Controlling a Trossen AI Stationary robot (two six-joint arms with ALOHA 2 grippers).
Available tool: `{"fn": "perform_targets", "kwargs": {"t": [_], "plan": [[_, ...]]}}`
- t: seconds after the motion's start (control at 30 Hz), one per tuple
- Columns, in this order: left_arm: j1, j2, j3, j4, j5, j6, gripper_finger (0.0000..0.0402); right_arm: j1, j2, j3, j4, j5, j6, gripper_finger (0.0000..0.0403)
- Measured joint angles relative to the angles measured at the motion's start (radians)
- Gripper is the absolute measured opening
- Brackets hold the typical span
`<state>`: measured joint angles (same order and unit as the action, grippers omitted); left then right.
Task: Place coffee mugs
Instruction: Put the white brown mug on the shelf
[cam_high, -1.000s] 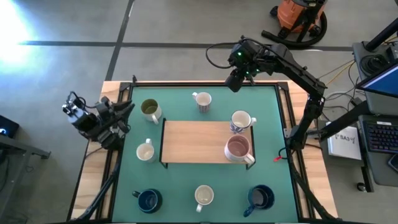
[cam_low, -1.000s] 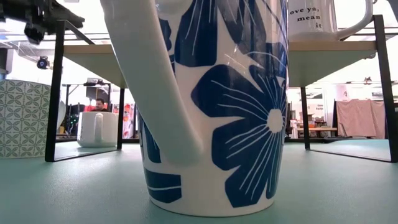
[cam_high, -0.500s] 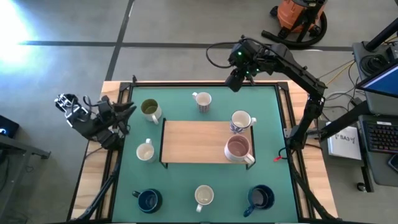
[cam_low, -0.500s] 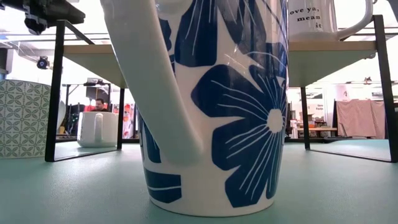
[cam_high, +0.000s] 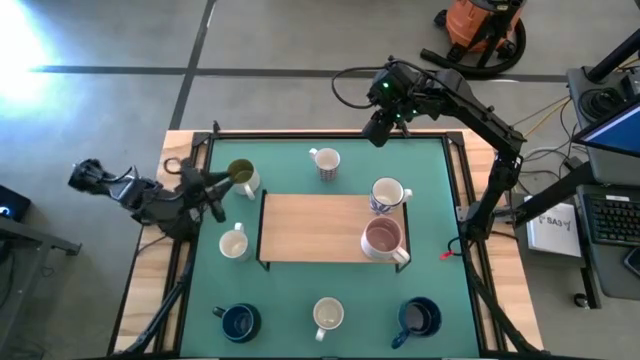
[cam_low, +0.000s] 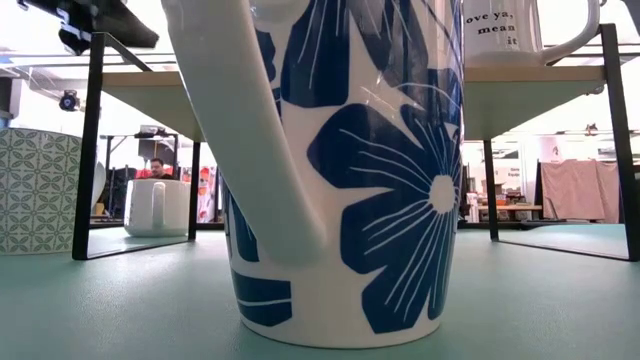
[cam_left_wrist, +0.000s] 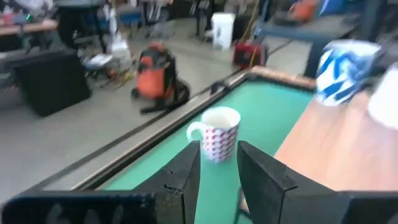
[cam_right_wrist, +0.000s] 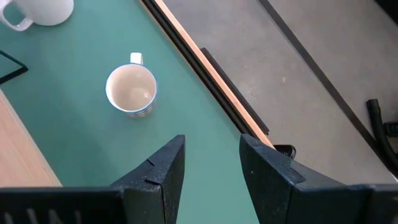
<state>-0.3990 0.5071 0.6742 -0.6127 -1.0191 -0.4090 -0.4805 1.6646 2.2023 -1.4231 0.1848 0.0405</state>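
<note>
Eight mugs show in the high view. On the green mat stand the olive-green mug (cam_high: 240, 177), a red-patterned white mug (cam_high: 325, 162), a cream mug (cam_high: 233, 243), two navy mugs (cam_high: 238, 321) (cam_high: 420, 318) and a blue-flowered white mug (cam_high: 327, 316). That last one fills the low view (cam_low: 350, 170). A blue-patterned mug (cam_high: 388, 195) and the pinkish mug (cam_high: 383, 240) stand on the wooden shelf (cam_high: 310, 228). My left gripper (cam_high: 218, 185) is open beside the olive-green mug, pointing right. It faces the red-patterned mug (cam_left_wrist: 217, 134). My right gripper (cam_high: 378, 132) hangs open over the far edge.
The wooden shelf stands on thin black legs (cam_low: 92, 150) in the middle of the mat. A black rail and a wooden rim (cam_right_wrist: 211, 81) run round the table. An orange vacuum (cam_high: 485, 30) sits on the floor beyond the far edge. The mat (cam_high: 290, 290) is bare between the near mugs and the shelf.
My left arm has swung its elbow out past the table's left edge, and its gripper has reached right toward the olive-green mug, tipping closer to level. The mugs and my right arm have kept still.
</note>
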Motion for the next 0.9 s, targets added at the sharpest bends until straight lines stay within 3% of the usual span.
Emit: {"fn": "perform_targets", "kwargs": {"t": [0.2,0.47,0.53,0.7,0.9], "plan": [[0.328,0.075,0.065,-0.154,0.262,-0.057,0.0089,0.000,0.000,0.000,0.000,0.000,-0.016,0.0141],[0.848,0.206,0.096,-0.223,0.891,0.053,0.0089,-0.005,0.000,0.000,0.000,0.000,-0.043,0.0141],[0.961,0.255,0.096,-0.230,0.996,0.106,0.0089,-0.005,0.000,0.000,-0.001,0.000,-0.052,0.0141],[1.139,0.374,0.096,-0.274,1.092,0.217,0.0089,-0.005,0.000,0.000,-0.015,0.000,-0.060,0.0141],[1.151,0.456,0.096,-0.321,1.120,0.295,0.0089,-0.005,0.000,-0.001,-0.030,0.000,-0.060,0.0141]]}}
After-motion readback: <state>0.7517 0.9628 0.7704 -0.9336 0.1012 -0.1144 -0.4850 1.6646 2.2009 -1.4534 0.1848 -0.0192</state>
